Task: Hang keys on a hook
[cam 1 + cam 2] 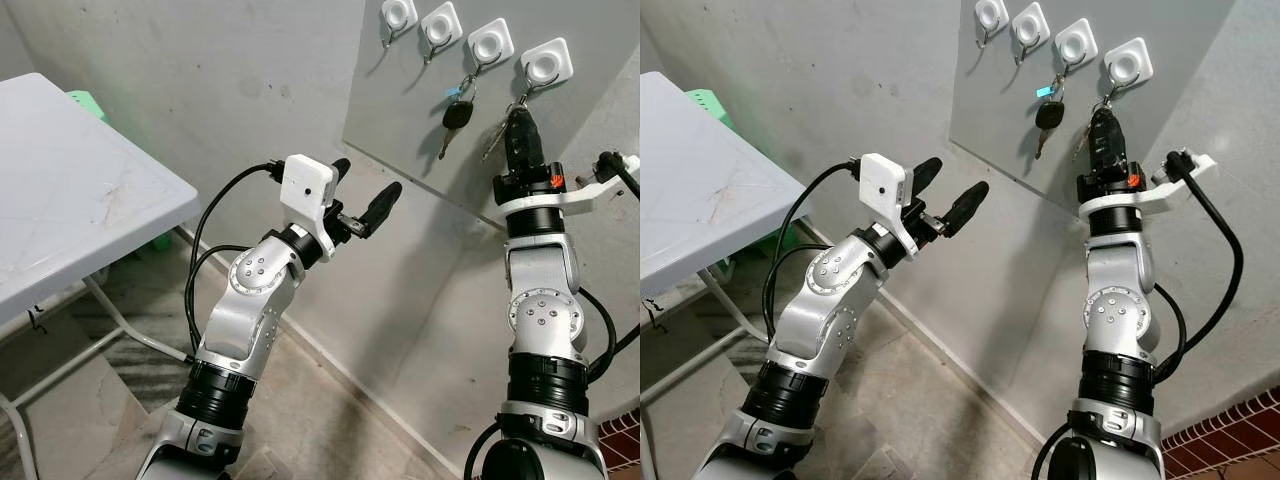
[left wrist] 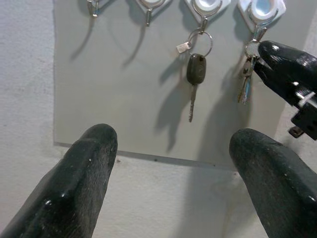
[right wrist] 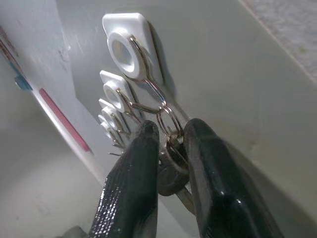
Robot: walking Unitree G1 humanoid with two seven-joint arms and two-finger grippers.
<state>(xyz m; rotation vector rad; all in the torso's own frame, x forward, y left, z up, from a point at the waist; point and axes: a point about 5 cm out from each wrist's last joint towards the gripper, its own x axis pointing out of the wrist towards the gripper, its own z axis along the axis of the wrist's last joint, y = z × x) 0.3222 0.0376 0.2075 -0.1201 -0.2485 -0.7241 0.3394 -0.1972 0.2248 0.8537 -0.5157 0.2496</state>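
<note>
A row of white hooks sits on a grey board (image 1: 420, 110) on the wall. A black-headed key (image 1: 457, 115) with a small blue tag hangs from the third hook (image 1: 490, 42). My right gripper (image 1: 520, 120) is raised to the rightmost hook (image 1: 546, 62) and is shut on a bunch of keys (image 3: 171, 181). The key ring (image 3: 171, 121) is looped over that hook's wire (image 3: 148, 74). The keys (image 2: 243, 82) dangle just below the hook. My left gripper (image 1: 367, 180) is held open in the air left of the board, its fingers pointing at it with nothing between them.
A white folding table (image 1: 80, 190) stands at the left with a green stool (image 1: 88, 100) behind it. The grey wall runs diagonally close ahead of both arms. Red-brown floor tiles (image 1: 1230, 430) lie at the lower right.
</note>
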